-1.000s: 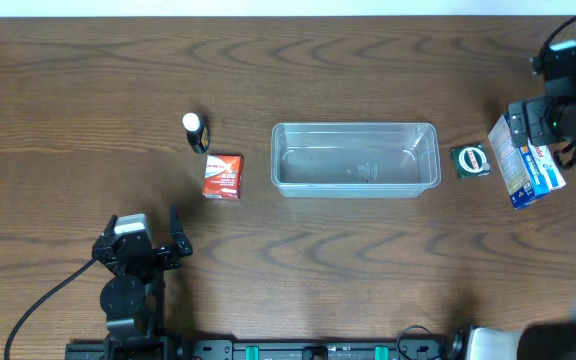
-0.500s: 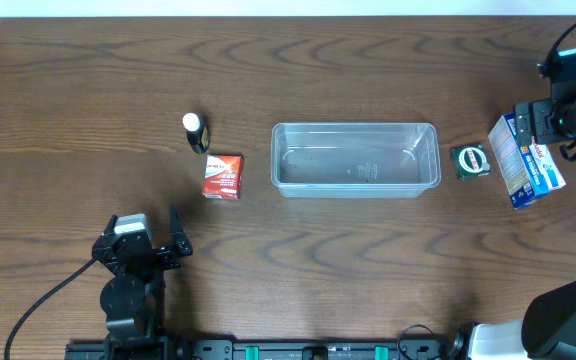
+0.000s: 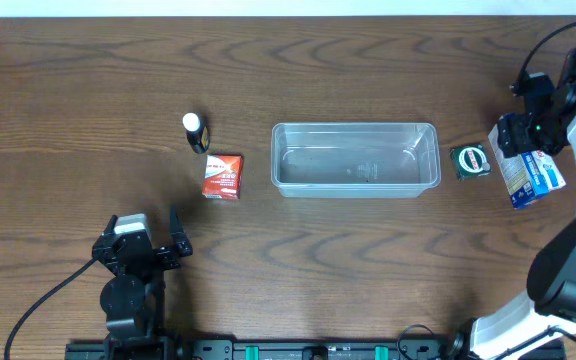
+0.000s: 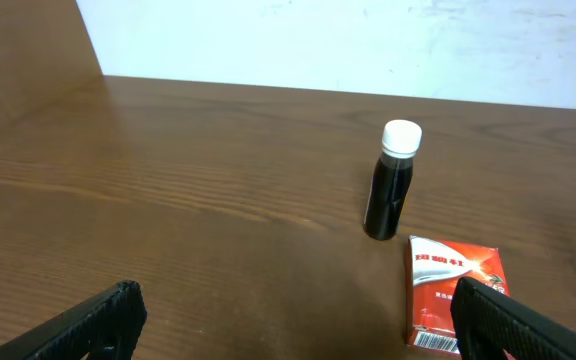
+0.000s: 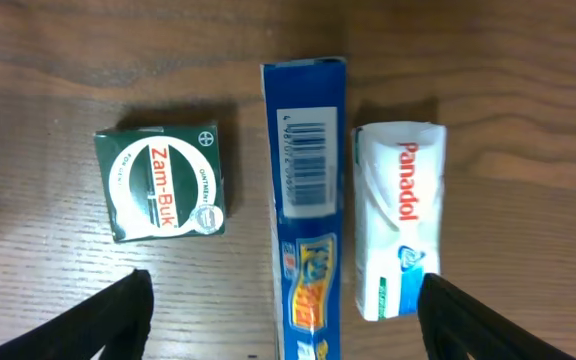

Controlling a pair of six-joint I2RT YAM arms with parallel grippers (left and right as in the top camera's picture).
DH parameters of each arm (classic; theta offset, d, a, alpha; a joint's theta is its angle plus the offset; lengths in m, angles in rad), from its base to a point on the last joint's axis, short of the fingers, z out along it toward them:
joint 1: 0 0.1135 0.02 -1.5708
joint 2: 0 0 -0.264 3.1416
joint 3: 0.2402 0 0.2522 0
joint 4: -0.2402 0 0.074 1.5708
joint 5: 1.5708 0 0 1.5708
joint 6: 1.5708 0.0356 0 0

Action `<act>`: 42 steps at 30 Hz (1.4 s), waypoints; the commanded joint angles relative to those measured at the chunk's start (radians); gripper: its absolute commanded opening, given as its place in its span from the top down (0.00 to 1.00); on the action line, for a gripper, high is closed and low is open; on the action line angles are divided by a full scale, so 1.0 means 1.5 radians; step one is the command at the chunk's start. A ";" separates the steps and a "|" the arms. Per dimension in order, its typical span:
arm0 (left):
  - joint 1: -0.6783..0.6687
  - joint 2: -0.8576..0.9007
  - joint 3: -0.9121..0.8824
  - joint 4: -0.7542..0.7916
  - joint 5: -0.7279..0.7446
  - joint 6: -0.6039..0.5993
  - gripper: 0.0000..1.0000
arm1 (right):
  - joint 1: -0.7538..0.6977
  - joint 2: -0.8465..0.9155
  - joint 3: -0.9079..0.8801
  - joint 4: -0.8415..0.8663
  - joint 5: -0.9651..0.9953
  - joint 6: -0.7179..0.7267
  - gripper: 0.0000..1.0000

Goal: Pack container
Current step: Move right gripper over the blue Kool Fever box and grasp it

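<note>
The container (image 3: 355, 158), a clear rectangular tub, stands empty in the middle of the table. My right gripper (image 3: 521, 133) hangs over the boxes to its right. In the right wrist view my right gripper (image 5: 288, 322) is open, its fingers (image 5: 108, 320) spread to either side of a tall blue box (image 5: 306, 200) and a white Panadol box (image 5: 400, 220), touching neither. A green Zam-Buk box (image 5: 161, 183) lies just left of them. My left gripper (image 3: 144, 232) rests open near the front left, nothing between its fingers (image 4: 88, 325).
A small dark bottle with a white cap (image 4: 393, 180) stands upright left of the container, with a red box (image 4: 455, 295) lying beside it. In the overhead view the Zam-Buk box (image 3: 470, 161) sits between the container and the blue box (image 3: 536, 172).
My right gripper has shifted left and come over the blue box near the table's right edge. The left arm and all objects have stayed put.
</note>
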 commanded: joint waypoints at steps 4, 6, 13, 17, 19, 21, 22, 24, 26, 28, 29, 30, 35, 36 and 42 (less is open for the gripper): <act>0.004 -0.005 -0.019 -0.004 0.007 0.009 0.02 | -0.006 0.043 -0.003 0.000 0.029 -0.001 0.22; 0.004 -0.005 -0.019 -0.004 0.007 0.009 0.02 | -0.007 0.051 -0.003 -0.001 0.031 0.000 0.28; 0.004 -0.005 -0.019 -0.004 0.007 0.009 0.02 | -0.008 0.052 -0.004 -0.020 0.070 0.021 0.34; 0.004 -0.005 -0.019 -0.004 0.007 0.009 0.02 | -0.008 0.052 -0.005 -0.019 0.080 0.022 0.34; 0.004 -0.005 -0.019 -0.004 0.007 0.009 0.02 | -0.008 0.052 -0.005 -0.020 0.080 0.022 0.39; 0.004 -0.005 -0.019 -0.004 0.007 0.009 0.02 | -0.008 0.052 -0.005 -0.021 0.080 0.022 0.42; 0.004 -0.005 -0.019 -0.004 0.007 0.009 0.02 | -0.009 0.052 -0.005 -0.021 0.080 0.022 0.43; 0.004 -0.005 -0.019 -0.004 0.007 0.009 0.02 | -0.012 0.052 -0.005 -0.021 0.080 0.023 0.47; 0.004 -0.005 -0.019 -0.004 0.007 0.009 0.02 | -0.016 0.052 -0.008 -0.021 0.079 0.024 0.52; 0.004 -0.005 -0.019 -0.004 0.007 0.009 0.02 | -0.019 0.052 -0.010 -0.021 0.079 0.029 0.58; 0.004 -0.005 -0.019 -0.004 0.007 0.009 0.02 | -0.019 0.052 -0.012 -0.020 0.078 0.031 0.59; 0.004 -0.005 -0.019 -0.004 0.007 0.009 0.02 | -0.020 0.052 -0.014 -0.018 0.077 0.031 0.59; 0.004 -0.005 -0.019 -0.004 0.007 0.009 0.02 | -0.020 0.052 -0.017 -0.016 0.077 0.033 0.67; 0.004 -0.005 -0.019 -0.004 0.007 0.009 0.02 | -0.020 0.052 -0.017 -0.016 0.076 0.033 0.72; 0.004 -0.005 -0.019 -0.004 0.007 0.009 0.02 | -0.019 0.052 -0.017 -0.010 0.059 0.036 0.81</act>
